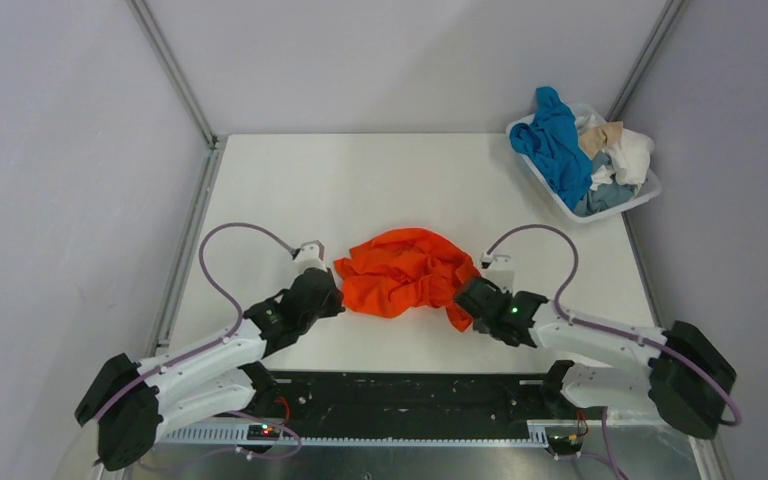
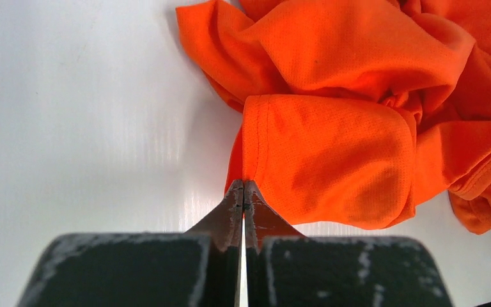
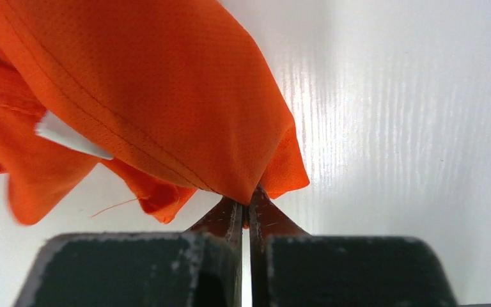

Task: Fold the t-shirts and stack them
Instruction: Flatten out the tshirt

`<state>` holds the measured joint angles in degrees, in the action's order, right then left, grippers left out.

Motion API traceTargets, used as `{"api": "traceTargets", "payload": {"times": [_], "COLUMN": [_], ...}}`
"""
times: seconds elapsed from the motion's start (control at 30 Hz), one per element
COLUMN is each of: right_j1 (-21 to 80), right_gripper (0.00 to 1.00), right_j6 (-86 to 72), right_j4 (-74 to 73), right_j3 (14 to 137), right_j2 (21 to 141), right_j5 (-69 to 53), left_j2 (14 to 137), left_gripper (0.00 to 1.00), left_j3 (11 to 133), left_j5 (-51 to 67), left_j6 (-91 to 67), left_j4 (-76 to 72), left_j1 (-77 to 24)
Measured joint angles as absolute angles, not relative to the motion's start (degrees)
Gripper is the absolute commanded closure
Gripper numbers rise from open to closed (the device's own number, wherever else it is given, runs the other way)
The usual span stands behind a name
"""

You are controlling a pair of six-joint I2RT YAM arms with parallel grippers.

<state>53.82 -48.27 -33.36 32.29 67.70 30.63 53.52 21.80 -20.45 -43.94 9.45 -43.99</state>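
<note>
The bright orange t-shirt [image 1: 405, 270] lies crumpled near the middle front of the white table [image 1: 360, 180]. My left gripper [image 1: 334, 300] is shut on the shirt's left hem edge; in the left wrist view the closed tips [image 2: 243, 187] pinch the orange t-shirt [image 2: 332, 153]. My right gripper [image 1: 466, 300] is shut on the shirt's right edge; in the right wrist view the tips [image 3: 248, 203] clamp a corner of the orange t-shirt [image 3: 153, 96], with a white label [image 3: 70, 135] showing. The other t-shirts, blue [image 1: 558, 145], beige, white and grey-blue, lie heaped in the basket.
A white plastic basket [image 1: 628, 205] stands at the table's back right corner. Grey walls and metal frame posts [image 1: 175, 75] enclose the table. A black rail [image 1: 410, 395] runs along the near edge between the arm bases.
</note>
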Motion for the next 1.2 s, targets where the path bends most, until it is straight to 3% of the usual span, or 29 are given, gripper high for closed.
{"api": "traceTargets", "payload": {"times": [0.2,0.4,0.5,0.8,1.2], "right_j1": [44.4,23.1,17.7,14.5,14.5], "right_gripper": [1.0,1.0,1.0,1.0,1.0], "right_j6": [-43.6,-38.6,-37.0,-32.4,-27.8], "right_j4": [-33.1,-24.9,-24.2,-23.9,-33.6], "right_j3": [32.3,33.4,39.7,73.0,103.3], "right_j2": [54.7,48.2,49.6,54.3,53.7], "right_j5": [26.4,7.9,0.3,-8.9,-9.1], "left_j2": [54.8,60.2,61.5,55.6,42.4], "left_gripper": [1.0,1.0,1.0,1.0,1.0], "left_j3": [26.7,37.5,43.7,65.2,86.8], "left_j5": [-23.3,-23.2,-22.2,-22.6,-24.1], "left_j6": [-41.9,-37.8,-35.4,-25.3,-15.9], "left_j4": [9.5,7.9,8.0,9.7,14.5], "left_j1": [-42.8,-34.5,-31.3,-29.6,-29.5]}}
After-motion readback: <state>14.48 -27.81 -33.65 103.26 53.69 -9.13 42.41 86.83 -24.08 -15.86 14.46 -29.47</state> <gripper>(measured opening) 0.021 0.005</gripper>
